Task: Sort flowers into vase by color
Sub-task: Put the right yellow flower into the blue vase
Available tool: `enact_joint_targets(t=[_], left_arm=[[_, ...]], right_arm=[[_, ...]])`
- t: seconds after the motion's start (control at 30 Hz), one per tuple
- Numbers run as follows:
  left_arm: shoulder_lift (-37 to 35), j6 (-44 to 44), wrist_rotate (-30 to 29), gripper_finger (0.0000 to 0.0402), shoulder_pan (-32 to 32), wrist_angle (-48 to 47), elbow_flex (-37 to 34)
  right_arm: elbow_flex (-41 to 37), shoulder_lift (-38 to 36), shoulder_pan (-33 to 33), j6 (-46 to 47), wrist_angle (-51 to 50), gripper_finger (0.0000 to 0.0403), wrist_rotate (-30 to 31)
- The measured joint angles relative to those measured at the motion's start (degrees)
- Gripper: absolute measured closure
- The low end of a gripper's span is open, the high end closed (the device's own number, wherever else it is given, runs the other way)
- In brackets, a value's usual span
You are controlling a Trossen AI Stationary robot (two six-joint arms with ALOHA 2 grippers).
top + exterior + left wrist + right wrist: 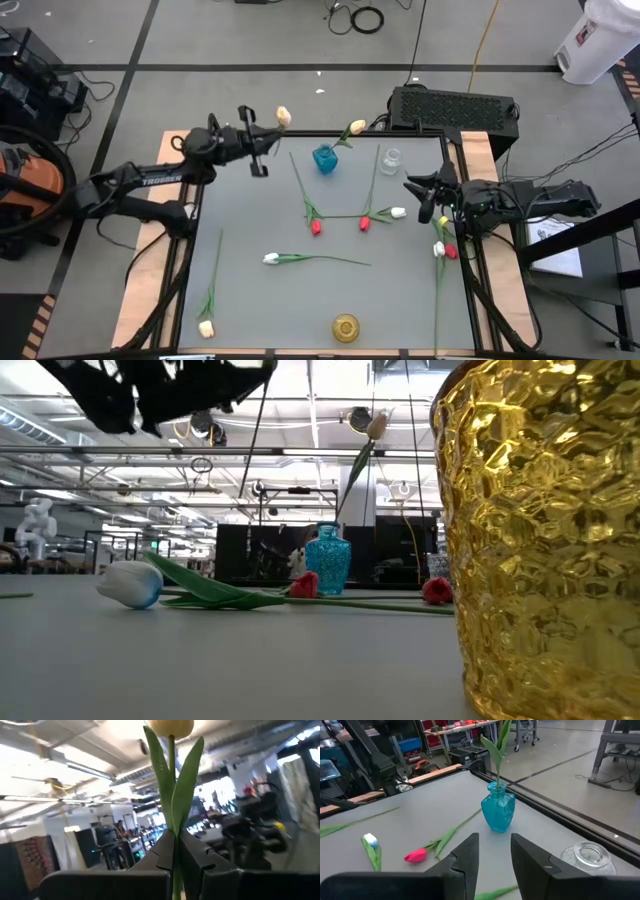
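My left gripper hovers over the table's far left corner, shut on a cream tulip. The blue vase holds another cream tulip, its stem standing in the vase's neck. My right gripper is open with nothing between its fingers and waits at the right edge, facing the blue vase. Red tulips, white tulips and a cream tulip lie flat on the table. My left gripper pinches the cream tulip's stem between its two fingers, just below where the two leaves part. The bud and leaves stand out beyond the fingertips. The flower is lifted clear of the table.
A clear glass vase stands right of the blue one and a gold vase stands at the near edge. More tulips lie along the right edge by my right arm. A black box sits behind the table.
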Motion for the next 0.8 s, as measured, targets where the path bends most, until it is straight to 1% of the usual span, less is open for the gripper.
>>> enact_joint_targets(t=[0.1,0.2,0.27,0.43,0.57,0.67,0.8], left_arm=[[3.4,-5.4,1.7,0.0385,3.4,3.7,0.4],[6.4,-9.5,5.7,0.0385,5.9,3.9,2.2],[7.9,-11.2,7.4,0.0385,7.0,3.9,3.5],[11.0,-11.5,9.2,0.0385,8.1,2.8,7.5],[13.9,-11.5,10.1,0.0385,8.0,2.8,11.2],[16.4,-11.5,10.3,0.0385,7.8,2.9,13.8],[20.5,-11.6,10.3,0.0385,7.1,3.5,16.9]], right_arm=[[0.0,0.8,0.0,0.0,0.1,0.0298,0.0],[0.0,2.0,0.0,-0.1,0.1,0.0298,0.2],[0.0,2.8,0.0,0.0,0.3,0.0298,0.4],[0.0,5.4,0.0,-0.2,3.5,0.0298,0.6],[0.0,7.6,0.0,-0.2,4.1,0.0298,0.6],[0.0,9.3,0.0,-0.2,4.7,0.0298,0.6],[0.0,11.5,0.0,-0.7,8.3,0.0298,0.5]])
